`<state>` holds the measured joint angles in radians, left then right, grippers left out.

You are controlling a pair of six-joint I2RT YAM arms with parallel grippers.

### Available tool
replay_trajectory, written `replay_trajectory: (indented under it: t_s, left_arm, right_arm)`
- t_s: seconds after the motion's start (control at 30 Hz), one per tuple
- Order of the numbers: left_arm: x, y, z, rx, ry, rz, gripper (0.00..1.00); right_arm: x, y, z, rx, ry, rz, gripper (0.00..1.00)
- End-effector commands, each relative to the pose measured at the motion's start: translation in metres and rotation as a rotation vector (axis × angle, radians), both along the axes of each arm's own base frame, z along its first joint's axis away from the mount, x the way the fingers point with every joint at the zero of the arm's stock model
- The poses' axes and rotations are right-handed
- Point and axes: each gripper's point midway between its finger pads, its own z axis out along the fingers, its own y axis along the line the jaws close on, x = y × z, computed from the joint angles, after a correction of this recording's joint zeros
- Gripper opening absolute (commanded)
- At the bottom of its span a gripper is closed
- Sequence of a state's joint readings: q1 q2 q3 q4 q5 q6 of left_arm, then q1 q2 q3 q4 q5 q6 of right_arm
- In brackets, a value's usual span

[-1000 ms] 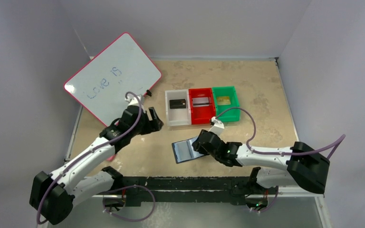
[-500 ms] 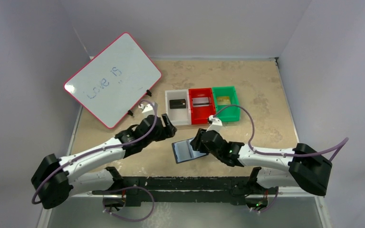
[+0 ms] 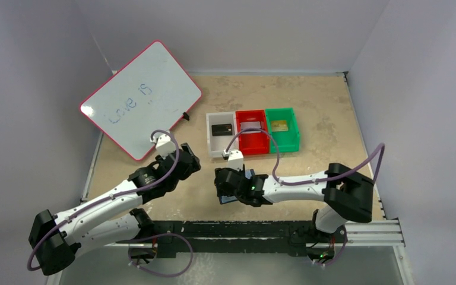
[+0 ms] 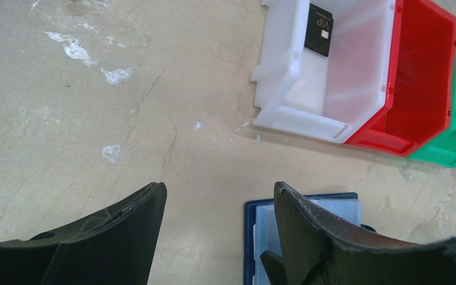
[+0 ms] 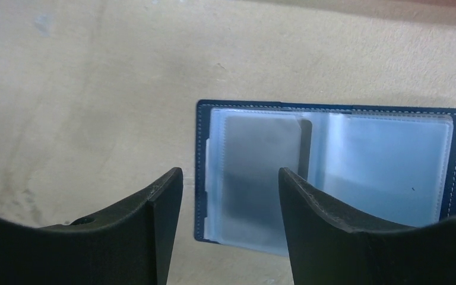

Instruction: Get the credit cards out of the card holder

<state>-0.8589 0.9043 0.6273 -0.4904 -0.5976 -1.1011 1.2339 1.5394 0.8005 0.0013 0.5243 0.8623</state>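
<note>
Beige tabletop (image 3: 309, 113): I note both open-jawed grippers have shifted, right gripper (image 5: 228, 196) now over the open card holder (image 5: 386, 154), left gripper (image 4: 217, 208) beside it.

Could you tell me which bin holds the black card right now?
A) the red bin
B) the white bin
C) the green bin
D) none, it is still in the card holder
B: the black card lies in the white bin, seen from the top and the left wrist views; the red bin and green bin hold other cards.
</note>
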Motion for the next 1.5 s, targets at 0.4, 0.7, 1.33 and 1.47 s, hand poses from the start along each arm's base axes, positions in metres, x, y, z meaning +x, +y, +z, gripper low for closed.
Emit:
replay_trajectory:
  t_s: [0.4,0.7,1.33,1.47]
  left_arm:
    - [-0.001,0.004,0.010,-0.007,-0.009,0.017,0.67]
    - [-0.001,-0.010,0.004,-0.019,0.017,-0.034,0.67]
    - [0.001,-0.013,0.006,-0.020,0.015,-0.037,0.67]
    - [0.000,-0.012,0.005,-0.016,0.018,-0.038,0.68]
  right_arm:
    - [-0.013,-0.013,-0.019,-0.063,0.047,-0.038,0.62]
    - [-0.017,-0.020,-0.029,-0.053,0.068,-0.061,0.46]
    - [-0.009,0.000,-0.020,-0.046,0.052,-0.060,0.60]
    - [-0.009,-0.007,-0.034,-0.111,0.069,-0.084,0.58]
